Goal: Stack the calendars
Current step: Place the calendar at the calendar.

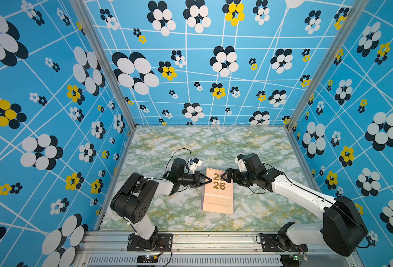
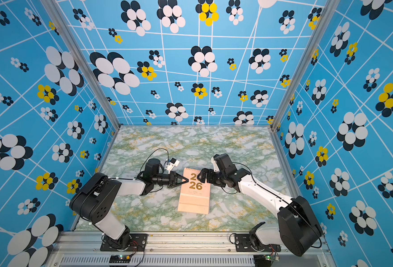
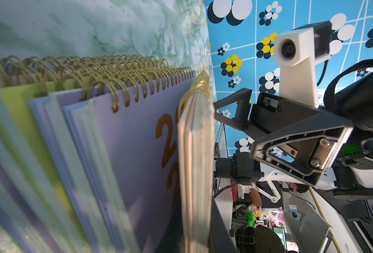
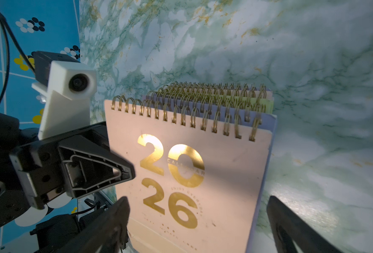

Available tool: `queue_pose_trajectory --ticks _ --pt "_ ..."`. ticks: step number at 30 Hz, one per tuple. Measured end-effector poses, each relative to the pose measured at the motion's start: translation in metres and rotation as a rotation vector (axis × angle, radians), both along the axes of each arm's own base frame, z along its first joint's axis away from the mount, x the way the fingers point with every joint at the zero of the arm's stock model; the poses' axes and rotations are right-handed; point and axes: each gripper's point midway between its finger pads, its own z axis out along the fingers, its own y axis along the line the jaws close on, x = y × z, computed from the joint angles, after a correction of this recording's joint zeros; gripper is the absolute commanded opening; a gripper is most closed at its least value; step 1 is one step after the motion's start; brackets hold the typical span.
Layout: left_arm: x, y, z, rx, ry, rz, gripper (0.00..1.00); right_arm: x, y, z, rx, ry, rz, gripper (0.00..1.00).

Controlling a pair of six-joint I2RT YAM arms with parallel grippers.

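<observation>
Right gripper (image 4: 196, 204): black jaws spread, empty, straddling the peach-pink spiral-bound cardboard calendar (image 4: 231, 175), seemingly ready to square it.
Left gripper (image 4: 130, 172): pinched onto its near edge, apparently steadying it.
Lavender card calendar (image 3: 137, 142), yellow-green card calendar (image 3: 27, 103): in the left wrist view, fanned beneath it, spirals offset.
Green marble-patterned tabletop (image 1: 167, 143): in a top view, carries the pile under it, mid-table.

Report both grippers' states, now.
Left gripper: closed, pinching the top peach calendar at its edge.
Right gripper: open, holding nothing.
</observation>
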Motion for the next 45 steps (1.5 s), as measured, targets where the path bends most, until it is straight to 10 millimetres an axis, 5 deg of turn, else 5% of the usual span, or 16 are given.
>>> queue_pose_trajectory --ticks 32,45 --pt "0.006 -0.002 -0.005 -0.001 0.014 0.001 0.01 -0.004 0.001 -0.019 -0.024 0.050 -0.001 0.99" --pt "0.012 0.008 -0.009 0.045 -0.008 0.039 0.54 -0.003 0.005 -0.018 -0.016 0.040 0.004 0.99"
